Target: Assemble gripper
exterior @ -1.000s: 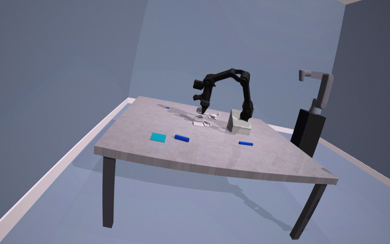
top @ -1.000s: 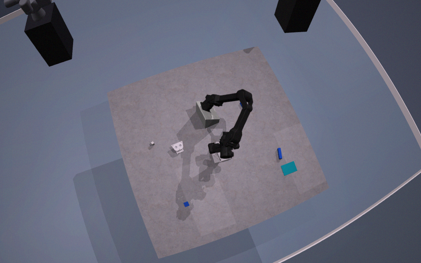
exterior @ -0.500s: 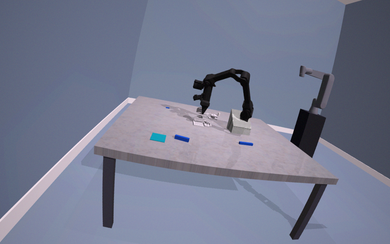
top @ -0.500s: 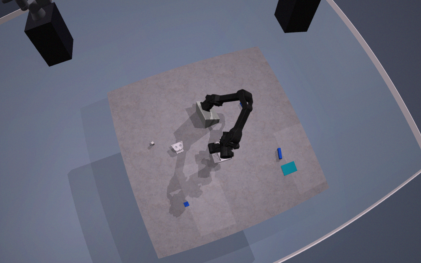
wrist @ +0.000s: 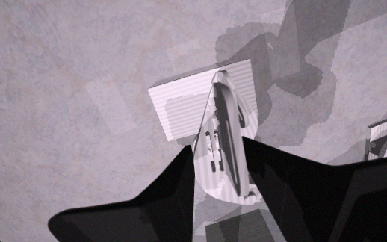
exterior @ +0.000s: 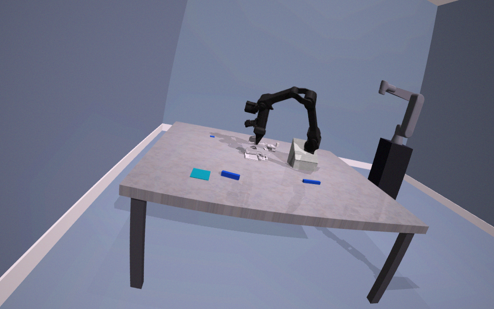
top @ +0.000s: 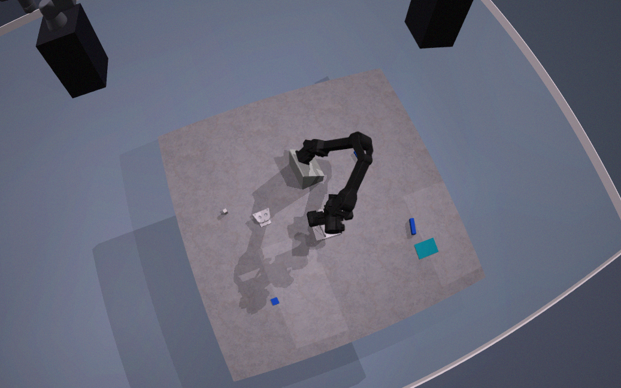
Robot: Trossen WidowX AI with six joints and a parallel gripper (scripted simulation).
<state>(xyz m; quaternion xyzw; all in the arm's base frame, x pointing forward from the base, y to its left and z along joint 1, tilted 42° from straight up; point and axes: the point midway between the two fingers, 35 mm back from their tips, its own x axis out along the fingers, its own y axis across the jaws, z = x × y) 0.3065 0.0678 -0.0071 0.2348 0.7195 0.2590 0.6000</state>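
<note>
My gripper (exterior: pixel 257 143) (wrist: pixel 214 146) is shut on a pale, slender jaw (wrist: pixel 233 127), which stands edge-on between the fingertips in the wrist view. It is held above the white gripper base (top: pixel 330 236) (exterior: pixel 251 156) (wrist: pixel 161 98), whose broad flat end shows beyond it. Another looped pale part, seemingly the other jaw, shows partly behind the held one, at the base. I cannot tell whether any gear teeth mesh; the pins are hidden. The white housing plate (top: pixel 263 220) (exterior: pixel 269 147) (wrist: pixel 383 128) with two round holes lies apart on the table.
A grey block (top: pixel 312 181) (exterior: pixel 304 165) stands under the arm's foot. A small white piece (top: pixel 224 211) (exterior: pixel 277 144) lies beyond the housing plate. A teal sheet (top: pixel 426 248) (exterior: pixel 200 174) lies near a blue bar (top: pixel 412 226) (exterior: pixel 230 175). Another blue bar (exterior: pixel 311 181) and a small blue piece (top: pixel 275 301) (exterior: pixel 212 136) lie farther off.
</note>
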